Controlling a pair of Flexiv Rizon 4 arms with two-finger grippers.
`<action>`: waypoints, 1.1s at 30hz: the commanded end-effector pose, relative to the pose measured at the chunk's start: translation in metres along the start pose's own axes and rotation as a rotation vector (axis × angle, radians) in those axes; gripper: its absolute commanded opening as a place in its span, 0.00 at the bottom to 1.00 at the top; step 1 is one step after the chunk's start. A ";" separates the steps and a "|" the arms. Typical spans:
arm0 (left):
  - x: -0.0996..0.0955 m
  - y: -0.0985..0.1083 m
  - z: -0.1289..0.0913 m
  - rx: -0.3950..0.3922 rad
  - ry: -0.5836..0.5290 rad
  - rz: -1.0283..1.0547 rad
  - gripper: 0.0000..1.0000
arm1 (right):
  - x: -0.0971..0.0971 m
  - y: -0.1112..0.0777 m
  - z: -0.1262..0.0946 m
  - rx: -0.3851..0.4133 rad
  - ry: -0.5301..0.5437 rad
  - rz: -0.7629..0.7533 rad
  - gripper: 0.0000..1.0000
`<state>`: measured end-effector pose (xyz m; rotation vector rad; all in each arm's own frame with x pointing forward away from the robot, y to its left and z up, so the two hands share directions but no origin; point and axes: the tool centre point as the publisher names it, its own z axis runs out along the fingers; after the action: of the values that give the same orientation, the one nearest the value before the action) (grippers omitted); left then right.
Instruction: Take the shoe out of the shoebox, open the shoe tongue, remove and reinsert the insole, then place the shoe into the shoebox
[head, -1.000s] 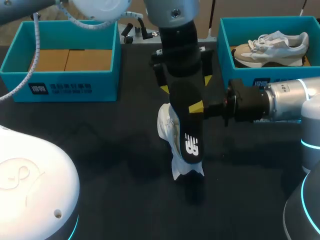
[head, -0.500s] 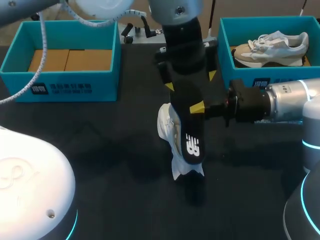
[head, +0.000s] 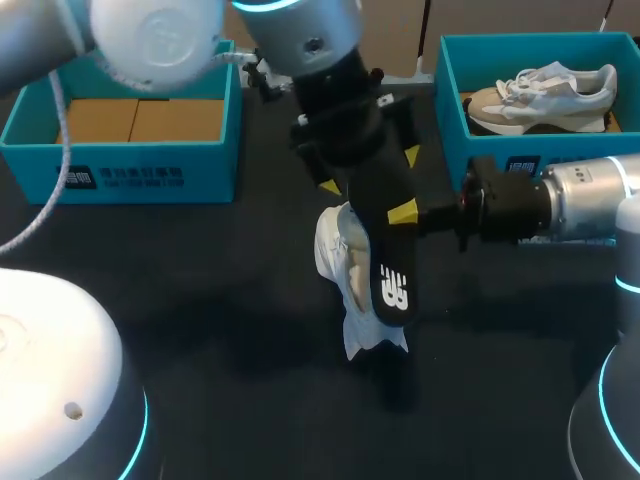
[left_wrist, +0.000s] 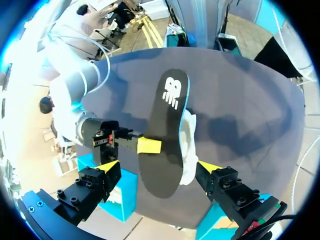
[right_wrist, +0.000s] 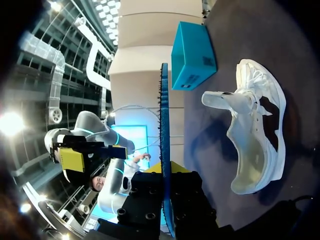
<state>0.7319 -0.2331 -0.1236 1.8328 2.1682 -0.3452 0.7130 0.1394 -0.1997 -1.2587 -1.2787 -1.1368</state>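
While near shoe (head: 335, 250), insole (head: 385, 262) in right gripper (head: 400, 213)

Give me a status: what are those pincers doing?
Right pincer shut on insole, held over shoe. Left pincer open, either side of insole, not touching. Nothing seen in the way.

**Insole** (right_wrist: 163, 130): seen edge-on, a thin dark strip standing straight out from the right gripper (right_wrist: 165, 172), whose two fingers clamp it from both sides.

**Shoe** (right_wrist: 257, 135): white, lying on the dark table (right_wrist: 240, 40) to one side of the insole and apart from it. Its opening is exposed and its tongue (right_wrist: 222, 98) points toward the insole.

**Shoebox** (right_wrist: 192, 50): teal, beyond the shoe, near the insole's far end.

**Left arm** (right_wrist: 92, 131): on the insole's opposite side, clear of it, with one yellow fingertip (right_wrist: 72, 159) showing.
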 end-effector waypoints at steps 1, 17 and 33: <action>0.013 0.000 -0.002 0.015 -0.183 0.026 1.00 | 0.006 -0.004 -0.005 -0.011 -0.011 0.001 0.00; 0.028 -0.006 0.008 -0.016 -0.531 0.044 1.00 | 0.016 -0.014 -0.011 -0.041 -0.022 0.015 0.00; 0.040 -0.007 0.009 0.007 -0.815 0.055 1.00 | 0.018 -0.018 -0.012 -0.069 -0.029 0.022 0.00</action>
<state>0.7246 -0.2072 -0.1412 1.6042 1.7944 -0.6930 0.6984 0.1280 -0.1820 -1.3317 -1.2535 -1.1582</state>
